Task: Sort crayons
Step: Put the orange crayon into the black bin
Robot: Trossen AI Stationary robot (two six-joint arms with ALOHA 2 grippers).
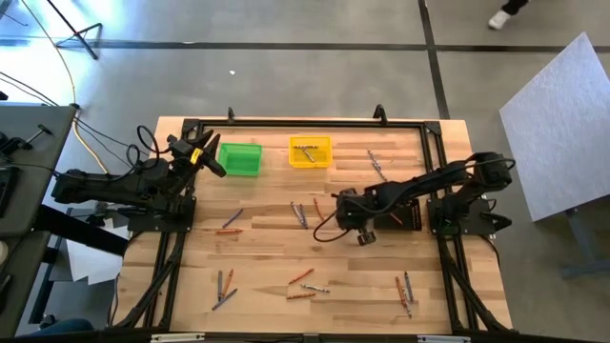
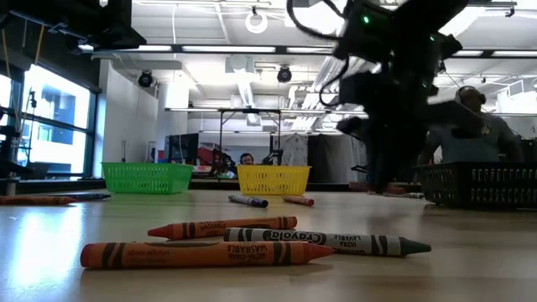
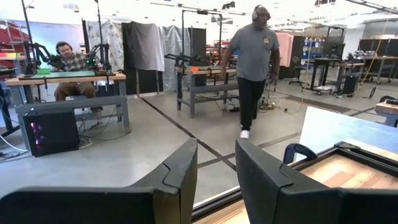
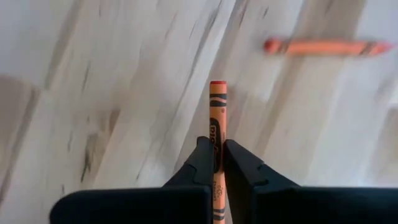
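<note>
In the right wrist view my right gripper (image 4: 216, 144) is shut on an orange crayon (image 4: 217, 99), which sticks out past the fingertips just above the wooden table; another orange crayon (image 4: 326, 46) lies beyond it. From above, the right gripper (image 1: 337, 204) sits mid-table, in front of the yellow bin (image 1: 310, 151). More crayons lie scattered: a pair at the left (image 1: 229, 221), a cluster near the front (image 1: 305, 284), some at the front right (image 1: 403, 291). My left gripper (image 1: 212, 162) waits open beside the green bin (image 1: 239, 158), holding nothing (image 3: 216, 163).
A black bin (image 2: 482, 184) stands at the right in the low view. A black frame (image 1: 305, 122) runs along the table's back edge. Beyond the table a person (image 3: 252, 62) walks and another sits at a bench (image 3: 68, 62).
</note>
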